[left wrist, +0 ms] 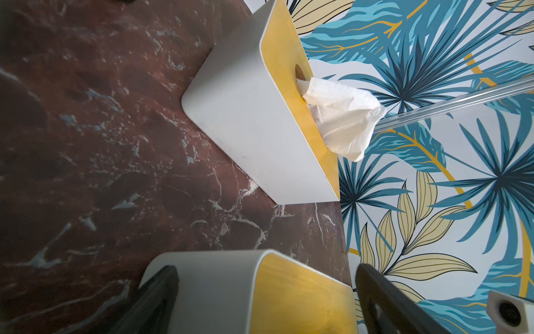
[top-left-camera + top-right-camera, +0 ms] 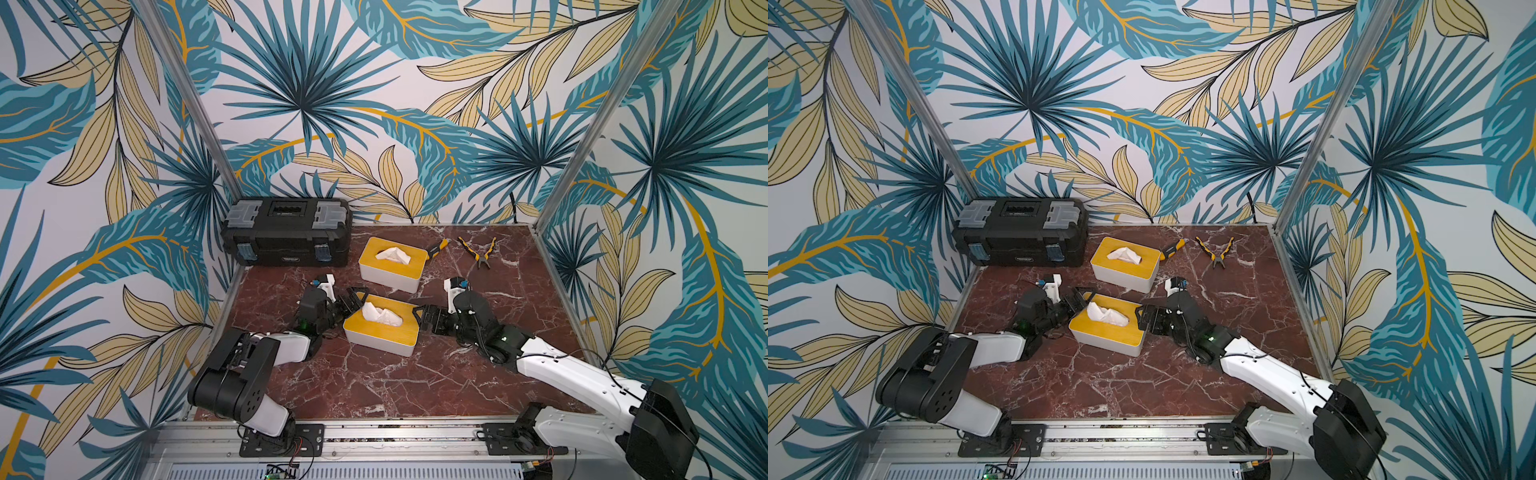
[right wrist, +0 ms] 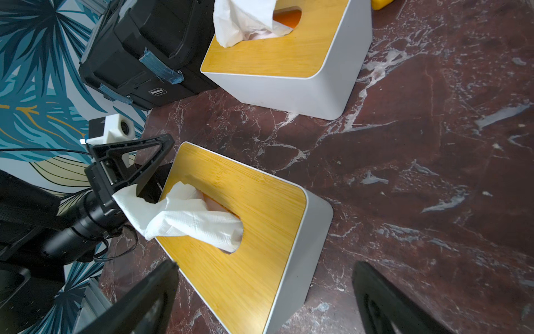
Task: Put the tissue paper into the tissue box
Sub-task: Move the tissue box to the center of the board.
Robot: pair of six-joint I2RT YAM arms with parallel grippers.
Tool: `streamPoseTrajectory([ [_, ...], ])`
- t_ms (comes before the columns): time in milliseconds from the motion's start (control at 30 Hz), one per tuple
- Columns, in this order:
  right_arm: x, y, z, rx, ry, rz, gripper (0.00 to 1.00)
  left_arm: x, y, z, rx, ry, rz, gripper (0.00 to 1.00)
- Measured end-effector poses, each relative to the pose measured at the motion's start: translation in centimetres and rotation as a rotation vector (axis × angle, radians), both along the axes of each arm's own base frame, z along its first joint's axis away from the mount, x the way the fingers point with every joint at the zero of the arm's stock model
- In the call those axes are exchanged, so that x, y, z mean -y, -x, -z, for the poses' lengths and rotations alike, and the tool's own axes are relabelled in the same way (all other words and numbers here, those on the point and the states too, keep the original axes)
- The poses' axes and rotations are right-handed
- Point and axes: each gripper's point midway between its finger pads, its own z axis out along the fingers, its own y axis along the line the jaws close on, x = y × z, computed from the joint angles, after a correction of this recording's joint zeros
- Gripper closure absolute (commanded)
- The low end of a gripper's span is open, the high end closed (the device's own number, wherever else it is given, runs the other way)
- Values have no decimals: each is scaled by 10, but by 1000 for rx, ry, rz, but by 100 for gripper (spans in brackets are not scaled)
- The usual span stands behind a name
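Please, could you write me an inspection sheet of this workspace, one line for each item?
Surface: red-brown marble table, no spills seen.
Job's things: near tissue box with tissue sticking out of its slot; far tissue box likewise.
Clutter: black toolbox, pliers and a yellow-handled tool at the back.
Grippers: left pincer and right pincer both open, one at each end of the near tissue box; contact cannot be told.
Cables: loose black cable loop at the left wrist.
Surroundings: leaf-pattern walls, metal posts.
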Motion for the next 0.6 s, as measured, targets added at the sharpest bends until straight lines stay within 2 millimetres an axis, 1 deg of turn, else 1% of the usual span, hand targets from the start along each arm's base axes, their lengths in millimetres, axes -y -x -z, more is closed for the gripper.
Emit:
streamPoseTrajectory([
  [67, 2, -6, 1, -7, -1, 20, 0, 1, -10, -13, 29, -52, 10, 0],
  [133, 5, -14, 0, -13, -6, 48, 0, 1, -21, -33, 77, -107, 17, 0],
  [200, 9, -25, -1, -19, -21, 88, 0, 2, -32, -56, 131, -162, 29, 0],
  [267, 13, -37, -2, -23, -43, 127, 0, 3, -43, -74, 175, -210, 41, 0],
  [333, 17, -51, -2, -30, -70, 169, 0, 6, -53, -86, 205, -245, 56, 0],
  [367, 18, -58, -1, -33, -80, 188, 0, 8, -59, -90, 215, -260, 62, 0],
  [433, 19, -70, 0, -39, -96, 216, 0, 11, -71, -92, 221, -280, 70, 0],
  [500, 17, -84, 1, -44, -110, 239, 0, 14, -85, -86, 208, -299, 79, 0],
  [600, 13, -103, -2, -39, -128, 262, 0, 20, -104, -72, 174, -320, 92, 0],
])
